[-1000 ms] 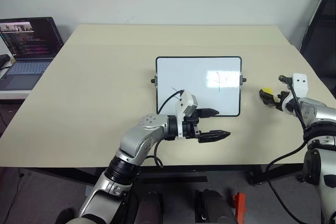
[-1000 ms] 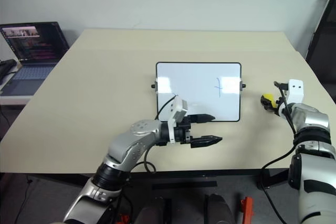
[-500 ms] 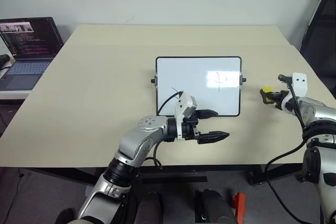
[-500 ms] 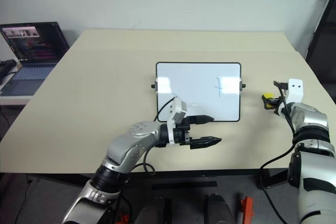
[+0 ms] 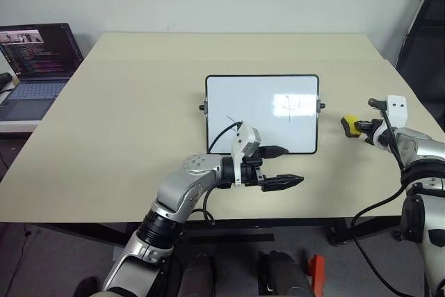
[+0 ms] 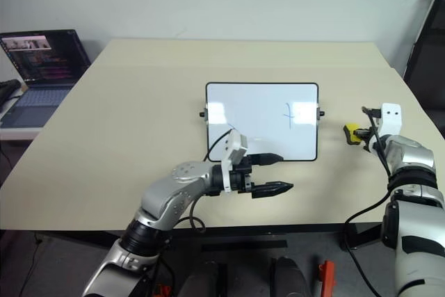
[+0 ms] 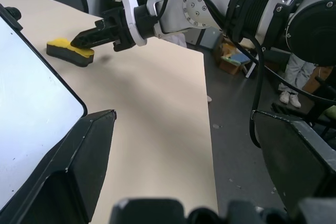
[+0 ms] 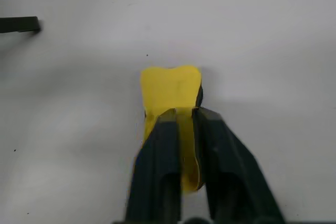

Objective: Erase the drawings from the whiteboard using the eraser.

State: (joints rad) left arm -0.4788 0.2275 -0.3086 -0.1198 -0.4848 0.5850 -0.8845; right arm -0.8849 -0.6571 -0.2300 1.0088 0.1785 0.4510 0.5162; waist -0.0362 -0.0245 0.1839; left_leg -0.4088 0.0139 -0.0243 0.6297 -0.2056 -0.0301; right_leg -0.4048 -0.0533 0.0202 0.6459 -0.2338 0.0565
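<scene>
Jaws of the left gripper (image 5: 285, 165) stand apart, nothing between them; it hangs level over the near edge of the table (image 5: 125, 123), pointing toward the robot's right, just in front of the whiteboard's lower edge. Its fingers (image 7: 68, 182) frame the left wrist view.

Right gripper (image 5: 360, 129), out at the table's right side: jaws pressed together onto the eraser (image 5: 350, 124). In the right wrist view the two dark fingers (image 8: 163, 166) pinch the near end of the yellow block from both sides, and it bulges around them. From the left wrist view the eraser lies flat on the tabletop.

Whiteboard (image 5: 261, 113) stands mid-table, left of the eraser and apart from it. Drawings: a small cross-like figure (image 5: 290, 106) on its right half, a short slanted stroke (image 5: 230, 119) toward its lower left.

Laptop (image 5: 35, 67), screen lit, sits far left beyond the table edge.
</scene>
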